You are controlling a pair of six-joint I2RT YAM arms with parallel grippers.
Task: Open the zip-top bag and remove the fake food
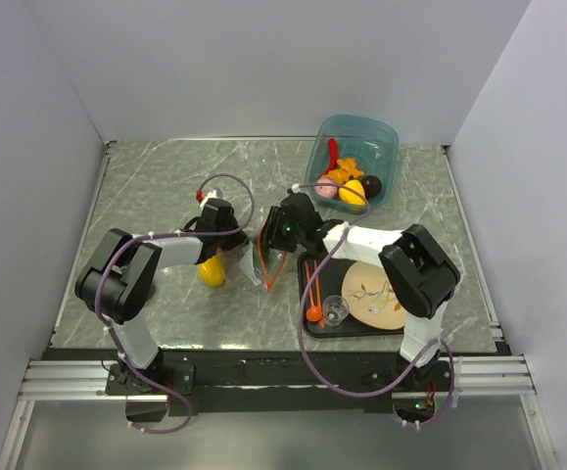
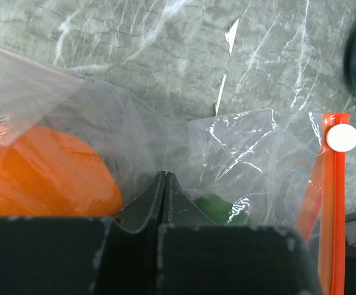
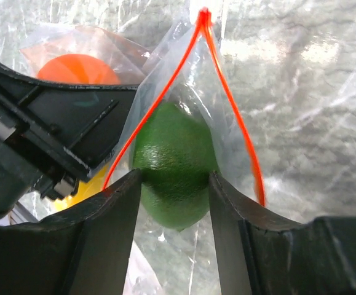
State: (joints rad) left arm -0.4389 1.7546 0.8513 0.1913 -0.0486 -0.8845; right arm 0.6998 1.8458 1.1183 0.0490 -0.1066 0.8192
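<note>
From above, you see the small clear floppy zip-top bag (image 1: 263, 257) between both arms. At the left wrist, the left gripper (image 2: 165, 182) is closed on its thin film. The film looks slippery, so hold it near the orange-red zip strip (image 2: 327, 233). At the right wrist, the right gripper (image 3: 174, 182) is part open around a green round toy fruit (image 3: 174, 150) in the bag mouth. I judge it smooth and light, so grip across its middle.

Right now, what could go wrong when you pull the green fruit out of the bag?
1. The right gripper will press only on the round sides of the green fruit, so it may slip and fall back in.
2. The left gripper pinches just thin plastic of the bag. A hard pull might tug it loose or drag the whole bag along.
3. The orange zip strip runs close by the fruit and could snag it.
</note>
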